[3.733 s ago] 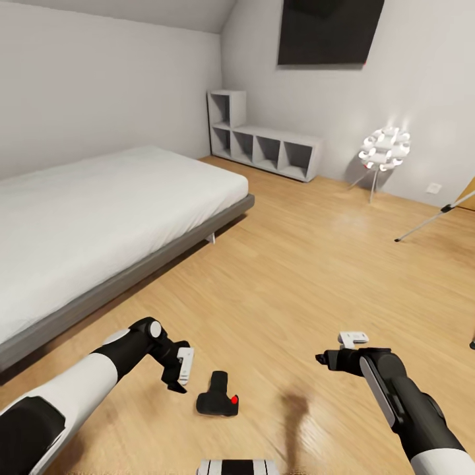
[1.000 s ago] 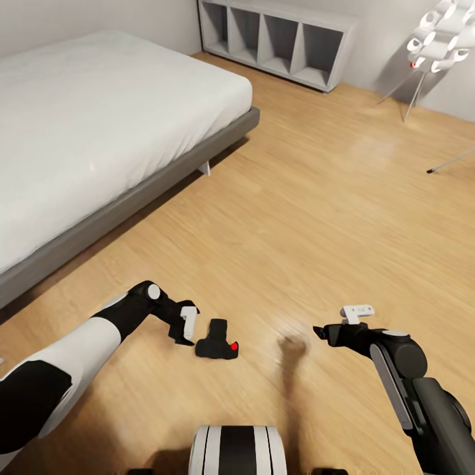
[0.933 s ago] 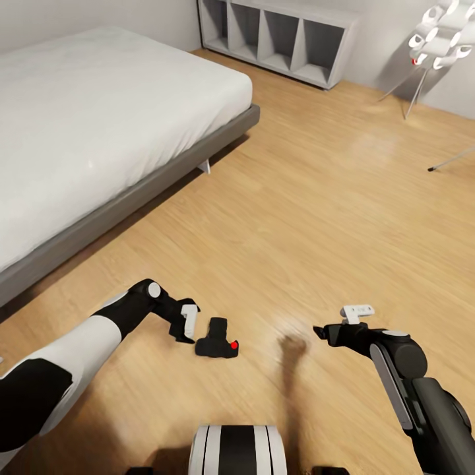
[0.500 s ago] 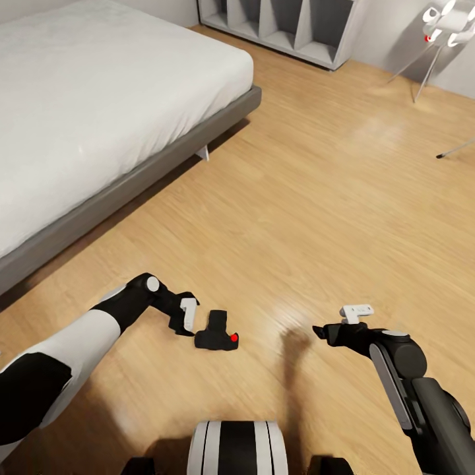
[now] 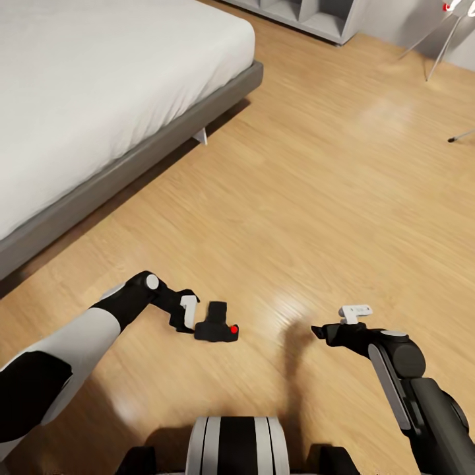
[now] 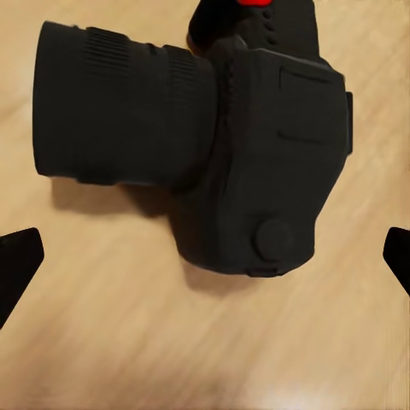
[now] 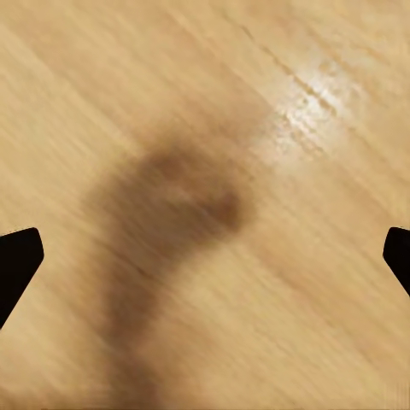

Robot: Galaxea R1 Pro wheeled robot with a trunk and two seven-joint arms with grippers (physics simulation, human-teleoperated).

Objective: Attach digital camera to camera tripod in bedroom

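the digital camera (image 5: 216, 326) lies on the floor (image 5: 316, 198), left gripper (image 5: 187, 315) just beside it with jaws spread wide; right gripper (image 5: 321, 331) hovers, jaws wide too.

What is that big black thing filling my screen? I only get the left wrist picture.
Observer: It's the camera, lying on the wood floor just in front of the robot, with the left gripper right beside it.
Operator: Is there anything else in the room?
Observer: A white bed on a grey frame stands off to the robot's left.
Operator: And the other arm, is it busy?
Observer: No, the right gripper hangs open over bare floor and holds nothing.
Operator: Where does the camera go?
Observer: Likely a tripod; a thin leg shows at the far right edge of the head view.
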